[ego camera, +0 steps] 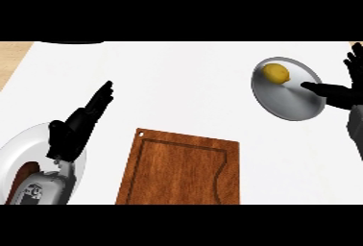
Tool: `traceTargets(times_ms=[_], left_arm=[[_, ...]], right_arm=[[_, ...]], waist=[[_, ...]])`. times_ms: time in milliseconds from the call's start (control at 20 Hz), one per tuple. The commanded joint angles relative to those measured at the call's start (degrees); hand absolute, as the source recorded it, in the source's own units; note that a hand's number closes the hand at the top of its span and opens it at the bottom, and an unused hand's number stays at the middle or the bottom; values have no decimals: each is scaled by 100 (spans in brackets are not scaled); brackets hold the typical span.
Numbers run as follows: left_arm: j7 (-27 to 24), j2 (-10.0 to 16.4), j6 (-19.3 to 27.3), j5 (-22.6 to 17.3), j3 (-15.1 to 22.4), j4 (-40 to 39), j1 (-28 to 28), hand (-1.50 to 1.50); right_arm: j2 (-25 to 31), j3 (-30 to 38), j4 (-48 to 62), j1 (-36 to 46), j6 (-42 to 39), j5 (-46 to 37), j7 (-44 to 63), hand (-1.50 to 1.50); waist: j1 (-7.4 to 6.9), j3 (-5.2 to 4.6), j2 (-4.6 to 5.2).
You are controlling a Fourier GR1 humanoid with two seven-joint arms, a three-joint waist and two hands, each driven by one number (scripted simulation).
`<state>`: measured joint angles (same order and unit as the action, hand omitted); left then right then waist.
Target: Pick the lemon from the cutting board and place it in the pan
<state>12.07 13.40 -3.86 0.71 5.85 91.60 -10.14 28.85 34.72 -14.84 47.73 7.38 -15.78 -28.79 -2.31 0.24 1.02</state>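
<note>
**A:** Where is the lemon (276, 73), and how does it lie?

**B:** In the pan (284, 103), on the far part of its floor, at the far right of the counter (177, 81). Its long axis runs slantwise from far left to near right, and the narrower tip seems to point near-right, toward the middle of the pan.

**A:** Is anything touching it?

**B:** No. The right hand (355, 65) stands at the right edge just beside the pan, fingers straight and pointing far, grasping nothing. A black shape reaches from that hand across the pan's right rim. I cannot tell whether it is the thumb or the pan's handle.

**A:** And the other hand?

**B:** The left hand (74, 127) is at the near left, fingers stretched out toward the far right and released, holding nothing. It hangs over the far rim of a white plate (18, 144). A dark brown patch shows in the plate, partly behind the grey forearm. What it is I cannot tell.

**A:** The cutting board (181, 168)?

**B:** Brown wood, near and central, between the plate and the pan and well apart from the lemon. It has a groove round its edge and a small hole at the far left corner.

**A:** The surface?

**B:** A white counter, with a strip of light wood (14, 53) showing at the far left corner.
</note>
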Motion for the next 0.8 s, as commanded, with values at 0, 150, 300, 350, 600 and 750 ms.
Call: traceTargets(times_ms=[0, 150, 300, 350, 600, 750], left_arm=[[-24, -13, -2, 67, 18, 132, 125, 0], [-106, -11, -28, 13, -98, 86, 237, 0], [141, 22, -119, -33, -178, 86, 43, 0], [-115, 22, -111, 89, -159, 34, 175, 0], [10, -110, -163, 6, -389, -213, -153, 0], [-255, 97, -398, -5, -567, -217, 128, 0]], right_arm=[[53, 165, 57, -512, -648, 263, -902, -150], [104, 225, -84, -867, -930, 406, -1542, -150], [209, 207, -16, -1062, -1165, 472, -1858, -150], [422, 124, -119, -1126, -1311, 450, -1725, -150], [-185, -74, -549, -1592, -1256, 718, -1856, -150], [-425, -197, -680, -1779, -1149, 804, -2060, -150]], waist=[[58, -4, -28], [117, -10, -54], [118, -9, -55], [157, -15, -73], [225, -21, -94], [200, -21, -92]])
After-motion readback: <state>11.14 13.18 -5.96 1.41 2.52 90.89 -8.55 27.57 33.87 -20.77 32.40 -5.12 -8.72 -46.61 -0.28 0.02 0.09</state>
